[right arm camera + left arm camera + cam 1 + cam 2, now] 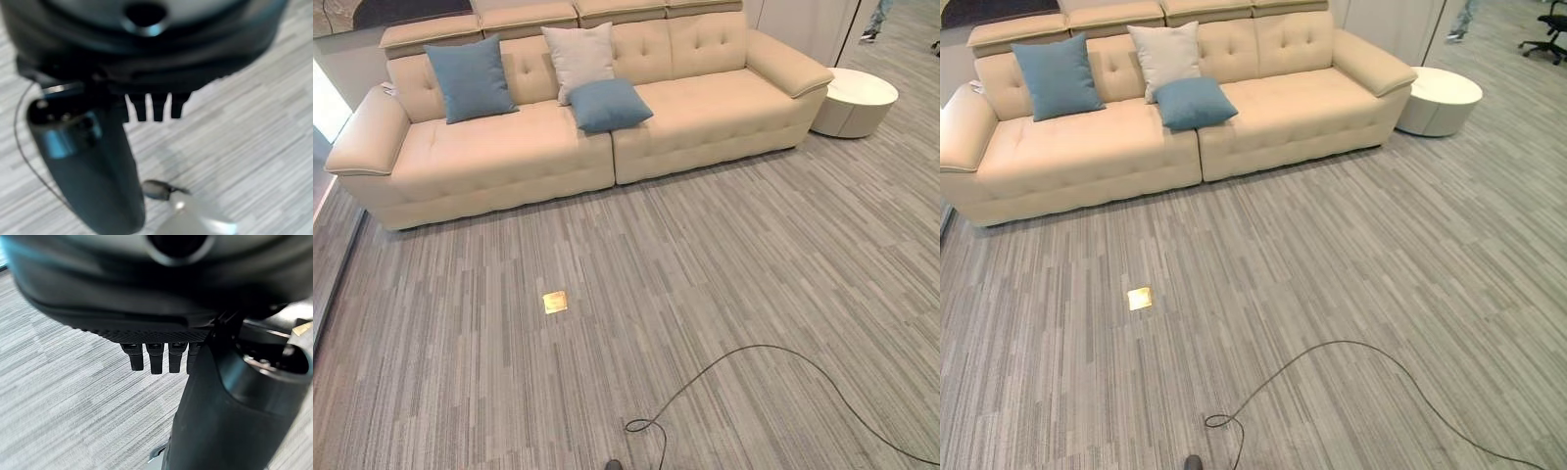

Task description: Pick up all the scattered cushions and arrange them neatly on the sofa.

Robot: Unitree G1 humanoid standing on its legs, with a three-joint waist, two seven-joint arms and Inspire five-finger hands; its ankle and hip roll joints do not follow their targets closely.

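Note:
A cream sofa (724, 113) stands across the far side of the carpet. A blue cushion (470, 78) leans upright against its left backrest. A pale beige cushion (579, 59) leans on the backrest near the middle. In front of it a second blue cushion (610, 105) lies tilted on the seat. My left hand (146, 298) hangs over the grey carpet with straight fingers (156, 360) and holds nothing. My right hand (146, 58) hangs the same way, its fingers (157, 108) straight and nothing in it.
A round white side table (855, 101) stands at the sofa's right end. A small brass plate (555, 302) is set in the carpet in front of the sofa. A person's shoe (869, 33) and an office chair (1547, 39) are at the far right.

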